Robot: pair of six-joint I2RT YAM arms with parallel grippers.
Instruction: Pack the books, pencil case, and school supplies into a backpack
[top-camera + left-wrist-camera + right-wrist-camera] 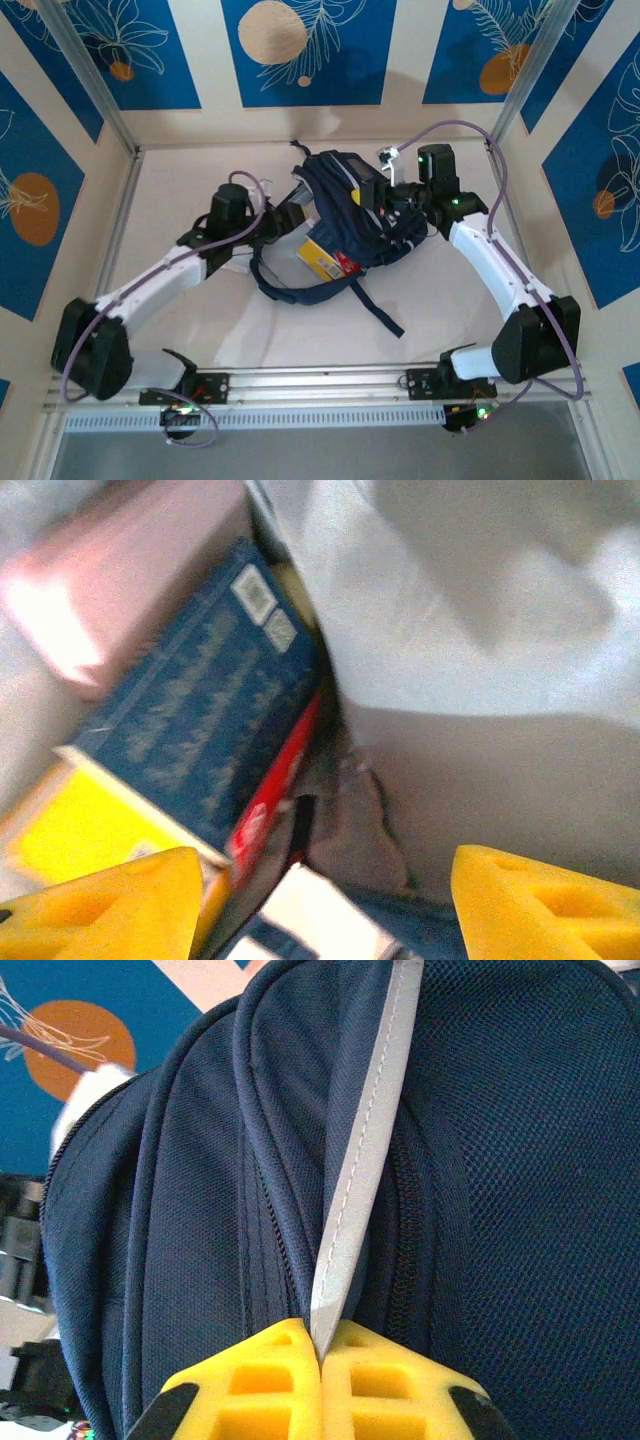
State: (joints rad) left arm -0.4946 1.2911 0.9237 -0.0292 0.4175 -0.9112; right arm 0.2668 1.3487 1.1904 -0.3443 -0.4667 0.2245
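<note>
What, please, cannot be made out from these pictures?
- Top view: the backpack covers most of the yellow book; the count inside is hidden.
- Left wrist view: the pink shape is too blurred to name; print on the navy book is unreadable.
- Right wrist view: the bottom edge cuts off the right gripper; fabric hides the backpack's contents.

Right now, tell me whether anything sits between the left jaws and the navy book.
Nothing visible does. The left gripper, jaws open, faces the navy book directly. The red packet lies along its right edge and the pale lining of the backpack hangs further right, neither across the path.
</note>
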